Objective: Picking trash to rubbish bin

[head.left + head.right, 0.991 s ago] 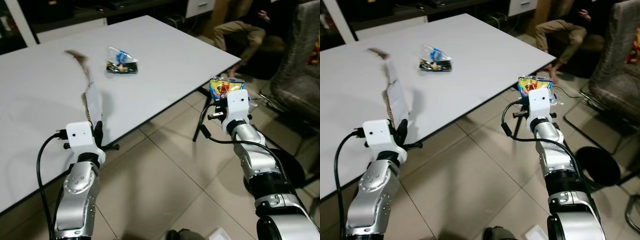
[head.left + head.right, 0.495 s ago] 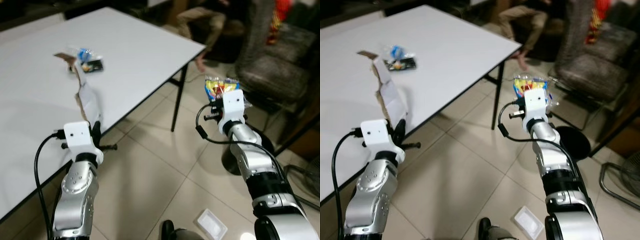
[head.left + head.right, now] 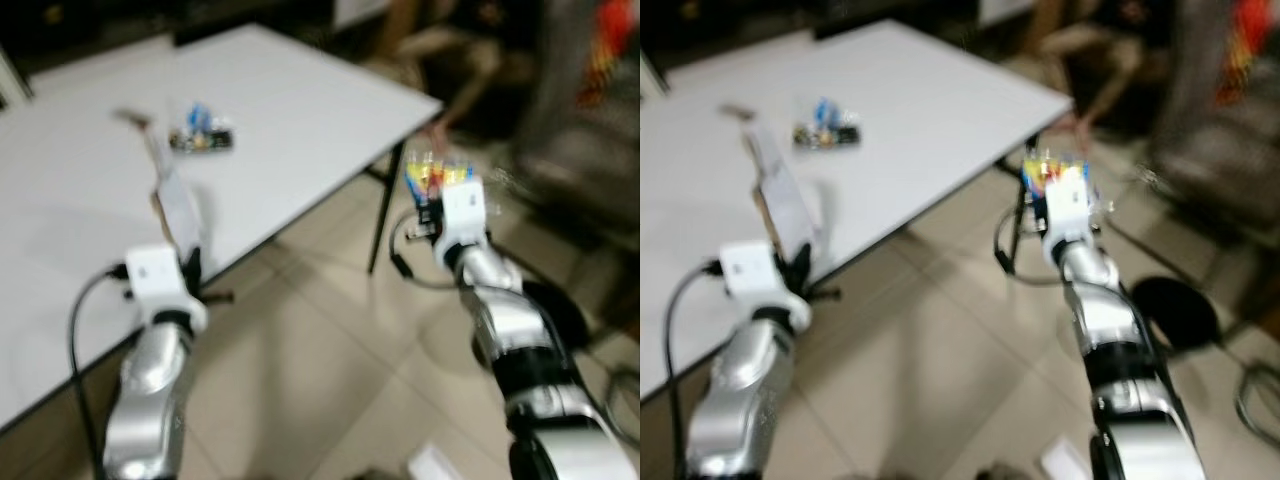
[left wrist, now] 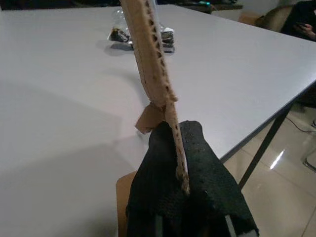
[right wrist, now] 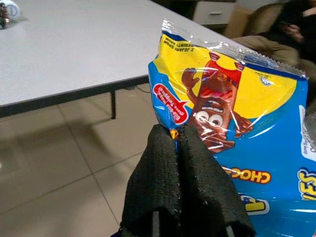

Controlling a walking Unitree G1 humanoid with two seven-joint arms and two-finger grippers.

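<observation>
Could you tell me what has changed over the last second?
Only the camera has swung and blurred as the robot moves. The left gripper still pinches the cardboard strip, the right gripper still holds the snack bag, and the wrapper stays on the table.

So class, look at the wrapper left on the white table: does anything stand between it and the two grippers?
Nothing on the table blocks the wrapper. But both grippers are full: the left gripper is shut on a cardboard strip, and the right gripper is shut on a snack bag.

Blurred: both arms raised beside a white table (image 3: 940,90).
</observation>
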